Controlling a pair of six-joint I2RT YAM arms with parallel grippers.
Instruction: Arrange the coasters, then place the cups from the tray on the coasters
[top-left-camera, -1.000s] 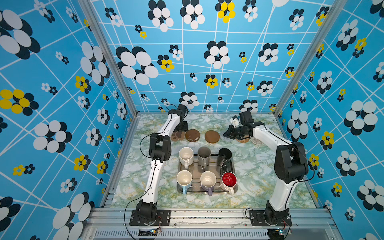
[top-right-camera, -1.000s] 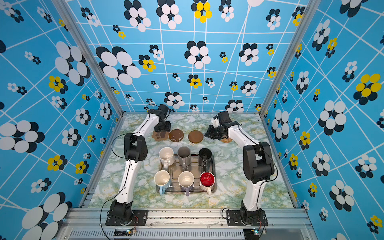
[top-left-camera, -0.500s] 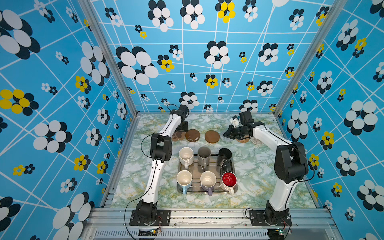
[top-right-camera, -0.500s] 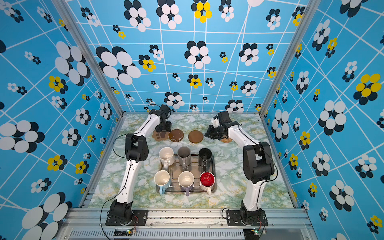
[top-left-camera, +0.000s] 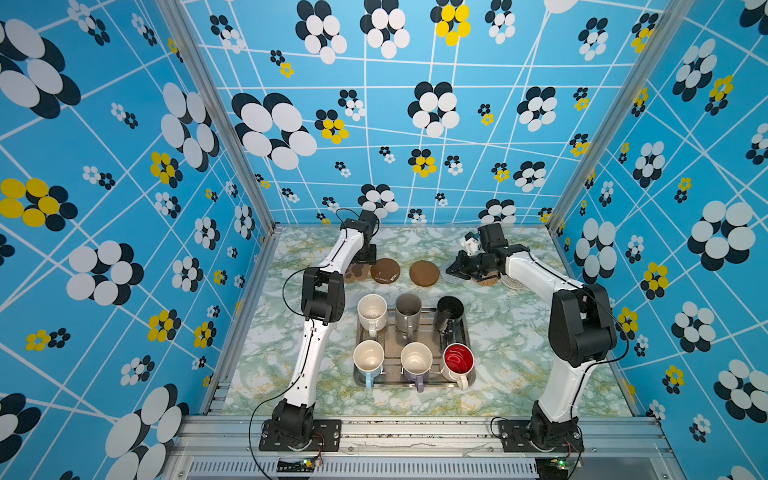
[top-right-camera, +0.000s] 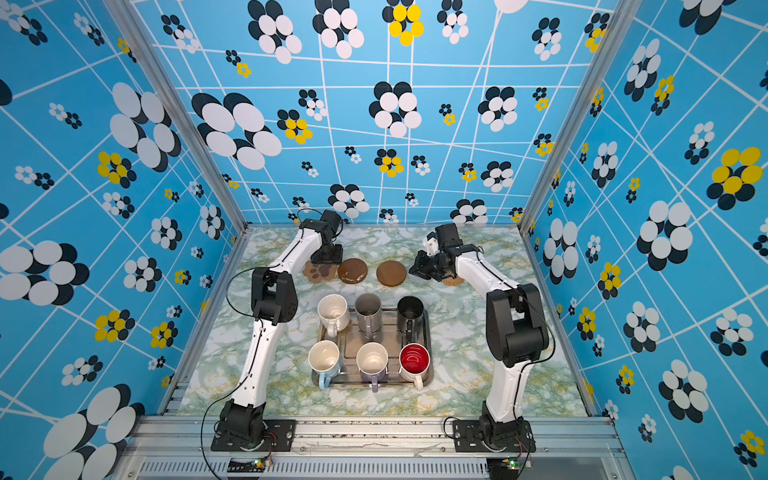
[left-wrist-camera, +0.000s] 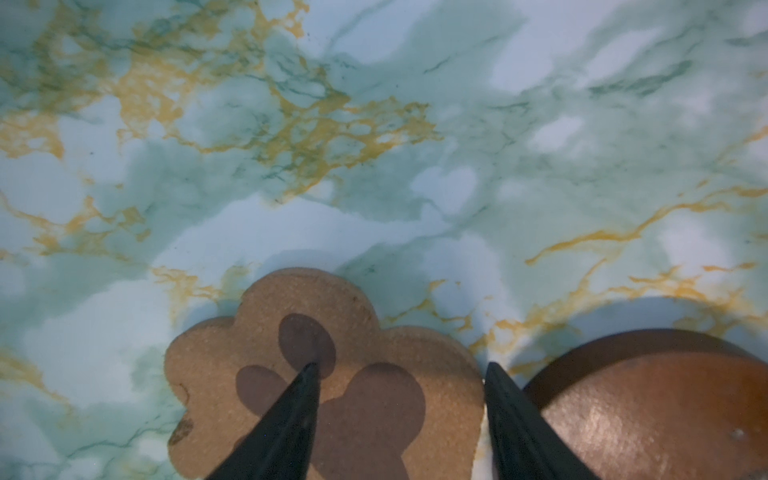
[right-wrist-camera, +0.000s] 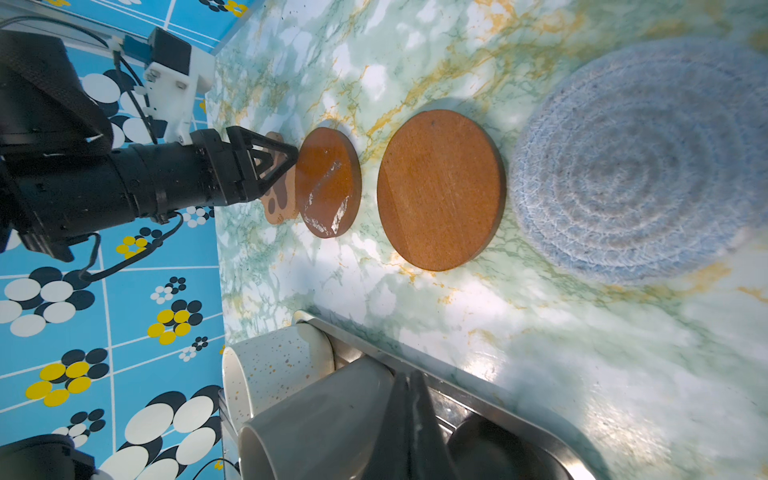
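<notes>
Left pincer (left-wrist-camera: 402, 368), released: its fingers (left-wrist-camera: 286, 419) stand apart, one tip over the paw-shaped coaster (left-wrist-camera: 374, 407), the other at that coaster's edge, in the gap before the glossy brown disc (left-wrist-camera: 648, 407) just beside it. Right pincer (right-wrist-camera: 409, 415), clenched: both fingers are pressed together with nothing between them, and in both top views it hangs over the grey-white woven mat (right-wrist-camera: 636, 158); it does not touch the mat. The coasters form a row on the marbled tabletop (top-left-camera: 519, 357) near its far edge. From the left edge they run paw-shaped coaster, glossy brown disc, matte brown disc (top-left-camera: 424, 273), grey-white woven mat, tan mat (top-left-camera: 487, 281), then a second pale woven mat (top-left-camera: 515, 283) partly hidden by the right arm. The tray (top-left-camera: 390, 338) lies in the middle of the tabletop, between the row and the near edge. All six cups stand upright in it: cream cup (top-left-camera: 371, 311), grey cup (top-left-camera: 408, 309) and black cup (top-left-camera: 449, 309) on the far side; light blue cup (top-left-camera: 368, 359), lilac cup (top-left-camera: 415, 359) and red-lined cup (top-left-camera: 457, 359) on the near side.
</notes>
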